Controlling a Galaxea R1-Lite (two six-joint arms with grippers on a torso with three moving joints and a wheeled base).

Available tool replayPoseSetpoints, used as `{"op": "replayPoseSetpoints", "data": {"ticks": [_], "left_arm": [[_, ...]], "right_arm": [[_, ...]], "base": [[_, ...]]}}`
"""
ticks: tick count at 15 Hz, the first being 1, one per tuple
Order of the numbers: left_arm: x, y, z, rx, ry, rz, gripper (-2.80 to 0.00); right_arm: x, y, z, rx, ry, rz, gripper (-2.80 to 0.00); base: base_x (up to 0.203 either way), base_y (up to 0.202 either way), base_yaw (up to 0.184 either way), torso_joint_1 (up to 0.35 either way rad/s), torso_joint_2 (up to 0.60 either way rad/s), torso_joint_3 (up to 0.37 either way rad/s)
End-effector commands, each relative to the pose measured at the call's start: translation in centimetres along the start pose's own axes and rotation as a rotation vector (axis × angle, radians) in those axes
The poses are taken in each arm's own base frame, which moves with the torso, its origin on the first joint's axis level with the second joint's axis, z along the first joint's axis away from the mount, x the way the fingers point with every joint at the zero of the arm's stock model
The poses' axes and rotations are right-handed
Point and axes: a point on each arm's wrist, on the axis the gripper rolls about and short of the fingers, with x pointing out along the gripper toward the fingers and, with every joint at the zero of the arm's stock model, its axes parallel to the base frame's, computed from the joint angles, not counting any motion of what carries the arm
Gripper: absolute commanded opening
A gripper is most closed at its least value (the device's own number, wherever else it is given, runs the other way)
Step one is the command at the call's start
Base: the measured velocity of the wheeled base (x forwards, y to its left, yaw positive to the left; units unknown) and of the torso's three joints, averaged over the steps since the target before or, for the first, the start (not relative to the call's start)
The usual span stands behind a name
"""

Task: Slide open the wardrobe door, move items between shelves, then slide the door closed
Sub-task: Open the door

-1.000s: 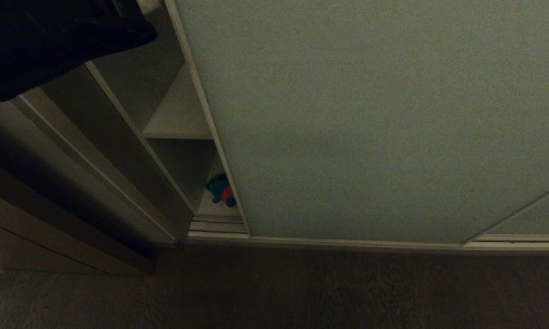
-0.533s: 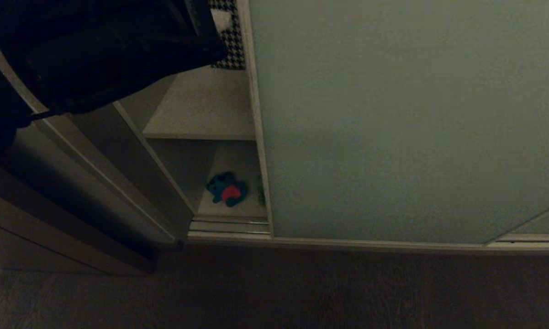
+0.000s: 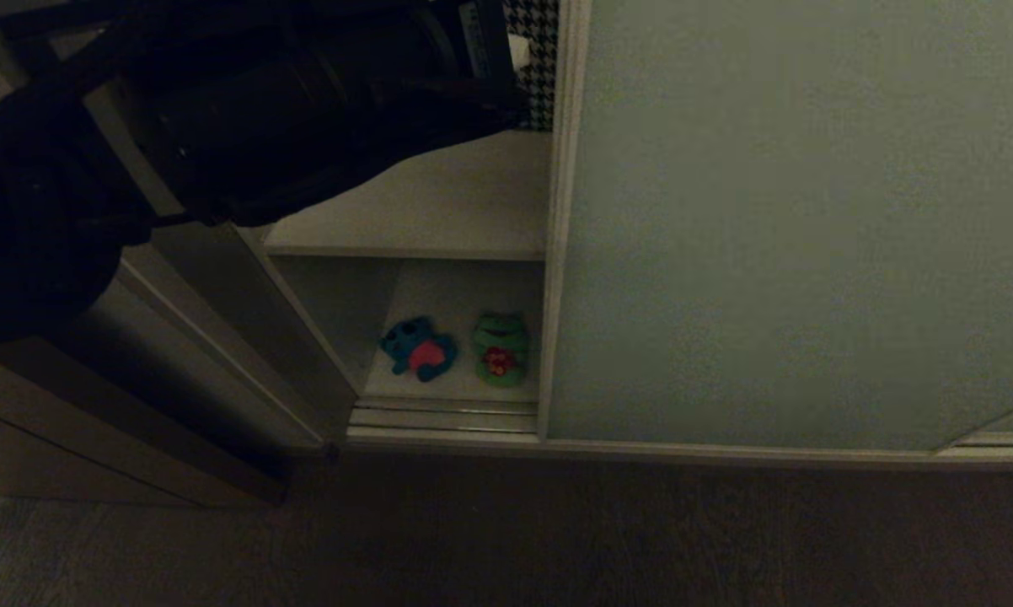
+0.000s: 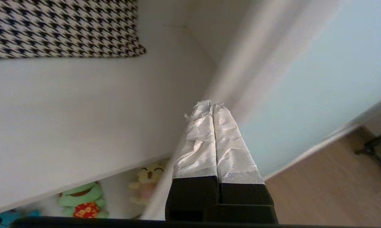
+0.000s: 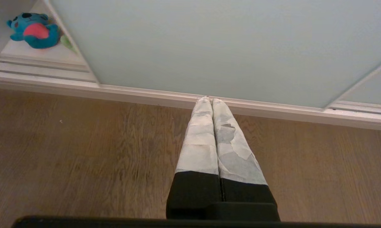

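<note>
Pale grey-green sliding wardrobe door part open, pinched-shut left gripper at its cream edge, right gripper likewise closed.

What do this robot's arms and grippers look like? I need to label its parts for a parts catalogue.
The left gripper and right gripper match: two long tapering fingers wrapped in crinkled whitish tape, set on blocky black bases. In the head view the left arm is a bulky black shape with a small pale label near its end.

- No words, numbers, labels or brand marks can be read anywhere.
- The green frog toy bears a red patterned patch, not legible writing.
</note>
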Motion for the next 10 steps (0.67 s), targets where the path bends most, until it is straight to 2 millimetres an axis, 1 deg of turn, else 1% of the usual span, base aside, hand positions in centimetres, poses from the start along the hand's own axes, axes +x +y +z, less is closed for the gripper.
{"op": "replayPoseSetpoints", "data": {"ticks": [1,2,3,4,5,7,8,9,10], "left_arm": [[-0.2,1.3,1.0,0.010,-0.027,0.049,-2.80],[-0.7,2.7,1.8,0.026,-0.036,0.100,-2.80],[-1.6,4.1,2.7,0.041,-0.033,0.152,-2.80],[-3.3,5.6,3.7,0.056,0.006,0.217,-2.80],[-5.1,6.1,4.3,0.063,0.049,0.257,-2.80],[-9.2,5.8,5.6,0.078,0.061,0.296,-2.80],[-11.6,5.5,5.6,0.088,0.069,0.316,-2.80],[-14.1,5.5,5.0,0.098,0.094,0.349,-2.80],[-16.7,5.4,3.9,0.106,0.130,0.389,-2.80]], "right_arm": [[0.0,0.0,0.0,0.000,-0.001,0.000,-2.80],[0.0,0.0,0.0,0.000,-0.001,0.000,-2.80],[0.0,0.0,0.0,0.000,-0.001,0.000,-2.80],[0.0,0.0,0.0,0.000,-0.001,0.001,-2.80],[0.0,0.0,0.0,0.000,-0.001,0.001,-2.80],[0.0,0.0,0.0,0.000,-0.001,0.000,-2.80],[0.0,0.0,0.0,0.000,-0.001,0.001,-2.80],[0.0,0.0,0.0,0.000,-0.001,0.000,-2.80],[0.0,0.0,0.0,0.000,-0.001,0.000,-2.80]], "base": [[0.000,0.000,0.000,0.000,0.00,0.000],[0.000,0.000,0.000,0.000,0.00,0.000],[0.000,0.000,0.000,0.000,0.00,0.000],[0.000,0.000,0.000,0.000,0.00,0.000],[0.000,0.000,0.000,0.000,0.00,0.000],[0.000,0.000,0.000,0.000,0.00,0.000],[0.000,0.000,0.000,0.000,0.00,0.000],[0.000,0.000,0.000,0.000,0.00,0.000],[0.000,0.000,0.000,0.000,0.00,0.000]]}}
